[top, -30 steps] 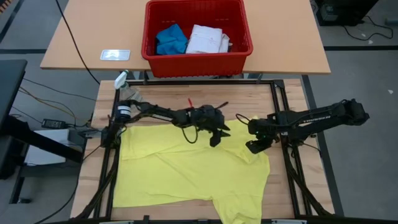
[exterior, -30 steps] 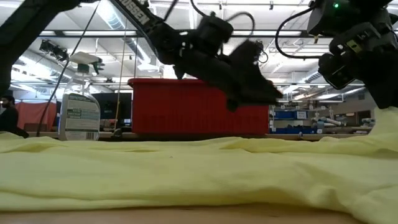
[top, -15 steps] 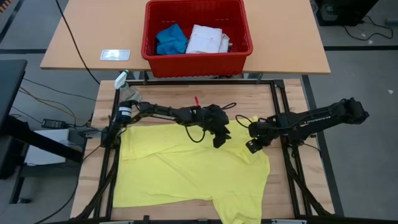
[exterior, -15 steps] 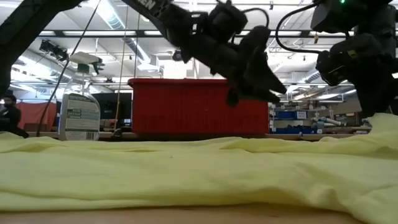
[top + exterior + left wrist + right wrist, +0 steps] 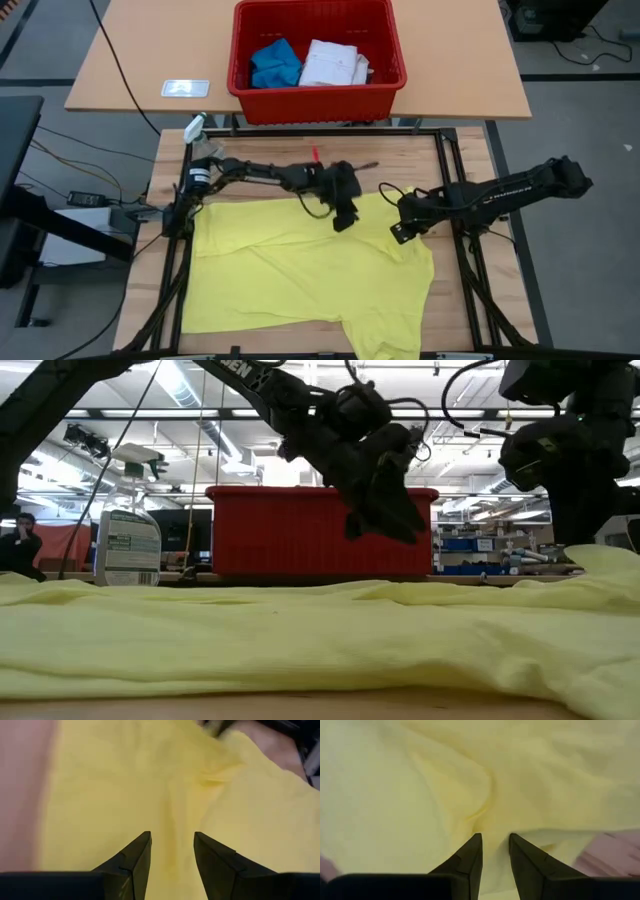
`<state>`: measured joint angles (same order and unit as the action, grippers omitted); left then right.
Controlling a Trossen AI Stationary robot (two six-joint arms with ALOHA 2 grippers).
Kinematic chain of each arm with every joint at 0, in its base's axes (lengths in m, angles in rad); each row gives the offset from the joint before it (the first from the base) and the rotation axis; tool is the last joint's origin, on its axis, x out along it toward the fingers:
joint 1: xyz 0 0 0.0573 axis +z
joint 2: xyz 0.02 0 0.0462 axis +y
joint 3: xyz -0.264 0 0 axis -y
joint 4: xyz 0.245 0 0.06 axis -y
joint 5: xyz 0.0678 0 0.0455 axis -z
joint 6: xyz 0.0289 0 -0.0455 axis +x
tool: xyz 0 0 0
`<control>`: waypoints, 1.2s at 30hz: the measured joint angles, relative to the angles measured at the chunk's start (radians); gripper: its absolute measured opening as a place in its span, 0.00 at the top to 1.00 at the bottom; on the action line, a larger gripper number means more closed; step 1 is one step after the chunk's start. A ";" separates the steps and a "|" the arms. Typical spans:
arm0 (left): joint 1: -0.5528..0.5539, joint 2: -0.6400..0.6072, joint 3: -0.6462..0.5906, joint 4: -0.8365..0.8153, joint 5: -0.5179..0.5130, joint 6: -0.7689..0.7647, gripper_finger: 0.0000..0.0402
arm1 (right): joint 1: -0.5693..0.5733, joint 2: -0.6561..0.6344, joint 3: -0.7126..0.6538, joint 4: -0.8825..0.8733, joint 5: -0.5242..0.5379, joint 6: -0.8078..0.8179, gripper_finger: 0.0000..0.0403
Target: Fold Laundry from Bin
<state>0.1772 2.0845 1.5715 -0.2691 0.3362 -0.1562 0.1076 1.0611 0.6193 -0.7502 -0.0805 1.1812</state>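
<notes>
High view: both arms work over the yellow T-shirt (image 5: 310,265) spread on the near table.

The left gripper (image 5: 343,217) hangs just above the shirt's top edge, fingers (image 5: 132,860) parted and holding nothing. Just beside it, the right gripper (image 5: 398,232) hangs over a cloth fold, fingers narrowly apart. Beyond both, the red bin (image 5: 316,102) holds a blue piece (image 5: 274,64) and a white shirt (image 5: 334,63).

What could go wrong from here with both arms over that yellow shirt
1. The right gripper hovers above a bunched fold of the yellow T-shirt; closing on it may pinch several layers and leave creases.
2. The left gripper hangs open above the top edge, close to the right one; the arms might collide.
3. The shirt's bottom corner hangs over the table edge and may slide.
</notes>
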 joint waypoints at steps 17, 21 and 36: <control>-0.041 -0.069 -0.171 0.134 0.041 0.218 0.61 | 0.186 0.001 0.001 0.075 0.108 0.095 0.74; -0.083 -0.060 -0.190 0.208 0.024 0.407 0.61 | 0.263 0.001 0.001 0.206 0.058 0.025 0.74; -0.116 0.187 -0.038 0.521 -0.140 0.180 0.61 | 0.391 0.001 0.002 0.119 0.025 0.023 0.74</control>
<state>0.0615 2.2713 1.5332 0.2516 0.1962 0.0233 0.4987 1.0618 0.6212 -0.6312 -0.0550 1.2041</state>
